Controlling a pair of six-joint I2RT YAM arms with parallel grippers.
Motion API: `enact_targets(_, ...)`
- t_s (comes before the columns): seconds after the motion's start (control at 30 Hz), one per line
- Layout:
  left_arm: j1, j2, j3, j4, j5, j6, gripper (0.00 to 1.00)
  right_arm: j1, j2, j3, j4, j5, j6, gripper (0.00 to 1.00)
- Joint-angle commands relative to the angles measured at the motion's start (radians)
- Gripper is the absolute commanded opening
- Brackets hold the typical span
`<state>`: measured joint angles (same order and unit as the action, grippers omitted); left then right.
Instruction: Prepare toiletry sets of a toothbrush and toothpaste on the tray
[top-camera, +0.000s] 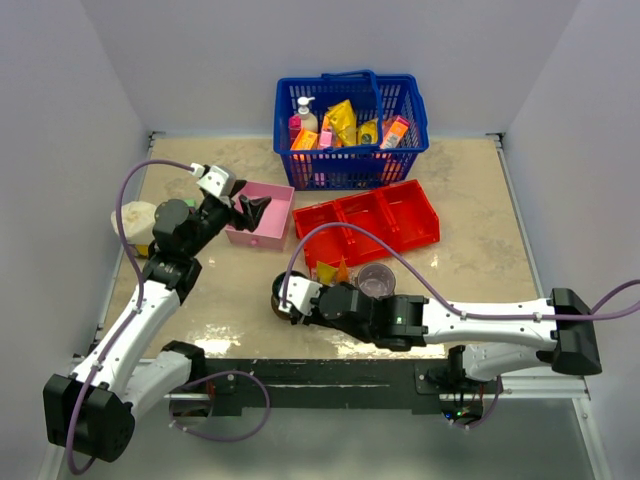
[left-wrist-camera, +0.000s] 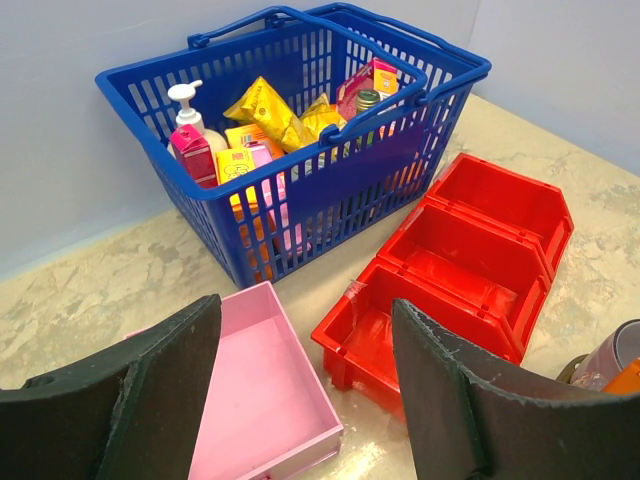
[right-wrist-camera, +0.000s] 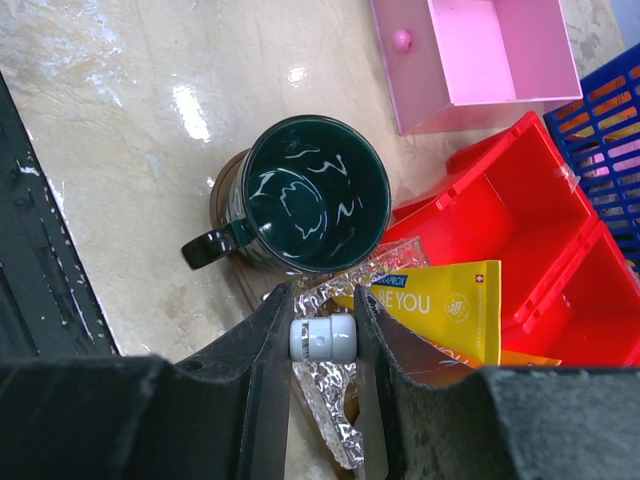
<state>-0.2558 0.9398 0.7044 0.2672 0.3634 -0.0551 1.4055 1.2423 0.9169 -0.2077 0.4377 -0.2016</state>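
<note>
Pinching the toothpaste (right-wrist-camera: 430, 310) by its white cap between the fingers of the right gripper (right-wrist-camera: 322, 300), low over the table just beside the dark green mug (right-wrist-camera: 315, 195). Brown tray (right-wrist-camera: 224, 182) peeking out beneath that mug, close by the red bin (right-wrist-camera: 520, 220). Over the pink box (top-camera: 262, 212), hovering with the left gripper (left-wrist-camera: 305, 310) spread wide, gripping nothing.
</note>
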Motion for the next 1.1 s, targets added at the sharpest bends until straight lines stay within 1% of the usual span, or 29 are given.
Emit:
enact_targets(0.0,0.006,-0.001,0.020,0.027,0.011,0.026,0.73,0.016,-0.003,-0.009,0.022,0.036,0.028,0.14)
enact_targets(0.07,0.006,0.001,0.020,0.027,0.011,0.024,0.73,0.018,0.000,-0.007,0.014,0.042,0.031,0.19)
enact_targets(0.1,0.006,0.001,0.020,0.027,0.011,0.024,0.73,0.021,0.000,-0.006,0.011,0.042,0.034,0.23)
enact_targets(0.2,0.006,0.001,0.020,0.027,0.011,0.023,0.73,0.026,0.000,-0.007,0.010,0.045,0.041,0.28)
enact_targets(0.23,0.006,0.002,0.021,0.027,0.011,0.021,0.73,0.026,-0.001,-0.007,0.010,0.047,0.039,0.32)
enact_targets(0.3,0.006,0.004,0.021,0.027,0.011,0.021,0.73,0.029,-0.004,-0.009,0.008,0.045,0.041,0.36)
enact_targets(0.33,0.006,0.004,0.021,0.026,0.011,0.021,0.73,0.029,-0.004,-0.009,0.008,0.045,0.041,0.39)
enact_targets(0.43,0.006,0.004,0.023,0.024,0.011,0.020,0.73,0.030,-0.006,-0.007,0.007,0.039,0.037,0.44)
enact_targets(0.6,0.006,0.007,0.023,0.024,0.011,0.018,0.73,0.033,0.000,-0.007,0.001,0.035,0.039,0.47)
enact_targets(0.73,0.006,0.008,0.023,0.023,0.011,0.018,0.73,0.033,0.000,-0.007,-0.002,0.030,0.044,0.53)
enact_targets(1.07,0.006,0.013,0.023,0.024,0.011,0.015,0.74,0.032,-0.044,-0.019,0.005,0.012,0.045,0.64)
